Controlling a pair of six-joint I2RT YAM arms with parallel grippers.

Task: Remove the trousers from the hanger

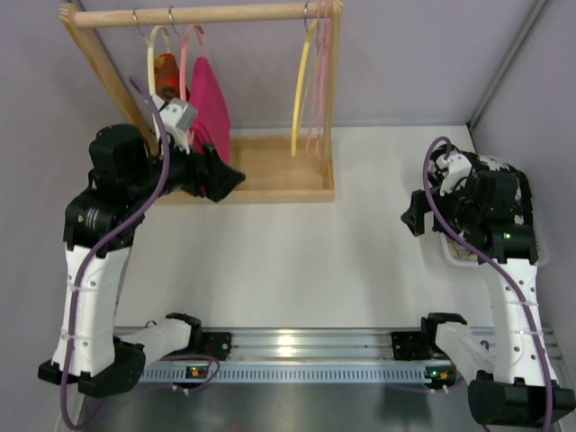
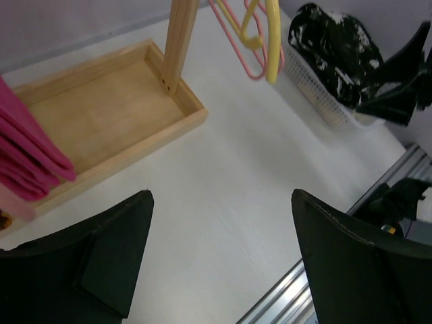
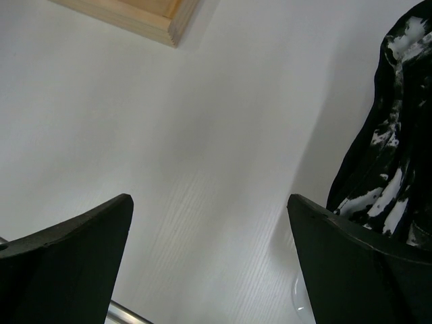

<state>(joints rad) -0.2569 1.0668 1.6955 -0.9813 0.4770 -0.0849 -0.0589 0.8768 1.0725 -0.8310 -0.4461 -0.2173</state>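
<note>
Readable text: none in any of the three views.
trousers [image 1: 209, 108]: plain magenta cloth; no legible tag or print.
speckled cloth [image 3: 398, 135]: an irregular black-and-white pattern that forms no letters or numbers.
rail [image 1: 306, 346]: a small green lit dot near the right arm's base, too small to read as a sign.
</note>
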